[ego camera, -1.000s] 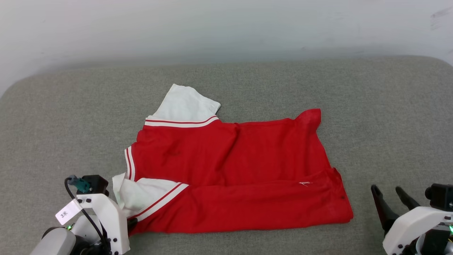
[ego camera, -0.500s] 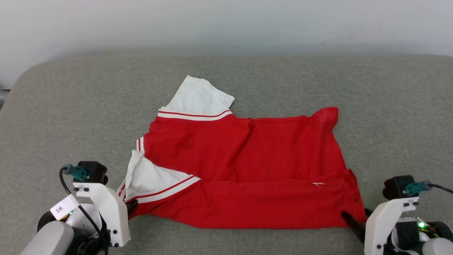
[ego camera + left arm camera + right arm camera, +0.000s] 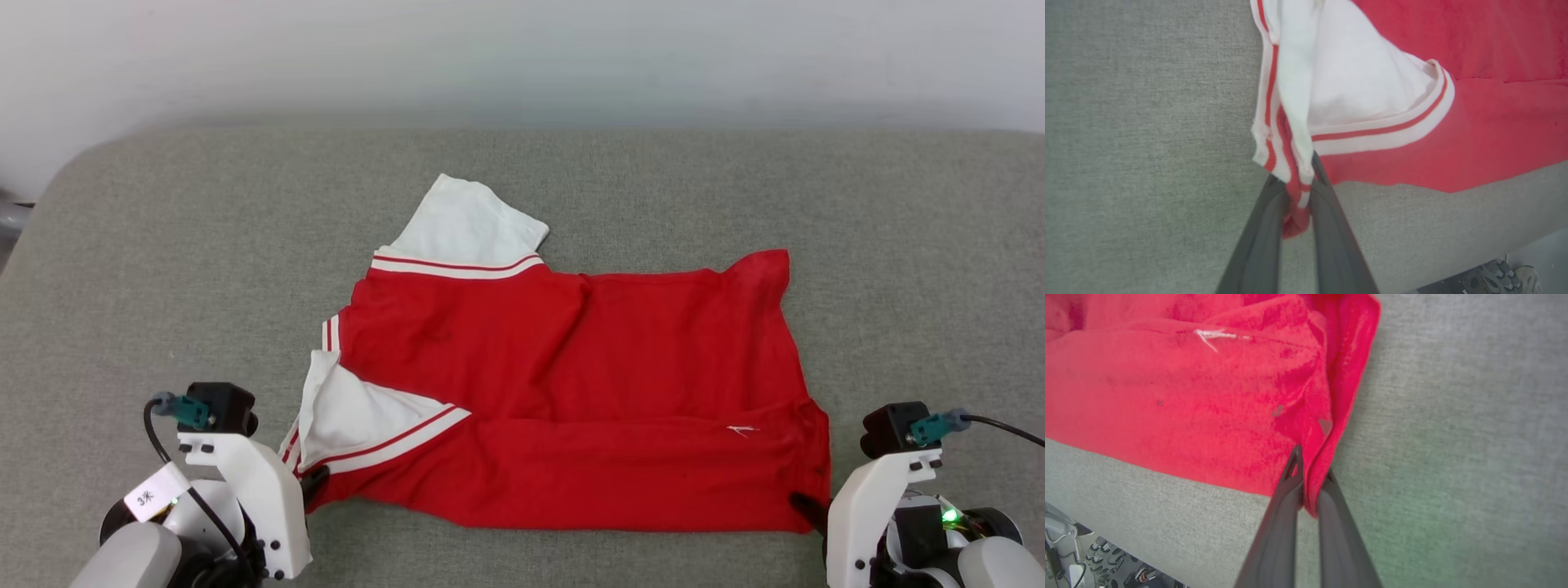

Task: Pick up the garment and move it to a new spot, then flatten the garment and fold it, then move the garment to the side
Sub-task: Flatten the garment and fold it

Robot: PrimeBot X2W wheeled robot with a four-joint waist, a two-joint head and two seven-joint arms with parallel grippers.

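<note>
Garment: your red garment (image 3: 571, 392) lies mid-frame in the head view on the grey padded surface (image 3: 163, 245), folded over itself, its near edge running along the lower part of the frame.
Far sleeve: the white far sleeve (image 3: 469, 224), red-striped at its band, sticks out at the upper left of the red body and lies flat.
Near sleeve: the white near sleeve (image 3: 359, 416) is turned over onto the red cloth at lower left.
Left gripper: your left gripper (image 3: 1294, 173) has its jaws pinched on the striped hem at the garment's lower left corner, cloth bunched between them.
Right gripper: your right gripper (image 3: 1312, 465) has its jaws clamped narrow on the red lower right corner, a fold squeezed between.
Mark: a small white thread mark (image 3: 741, 429) sits near the right end.
Background: a pale wall (image 3: 522, 57) spans the top of the frame.
</note>
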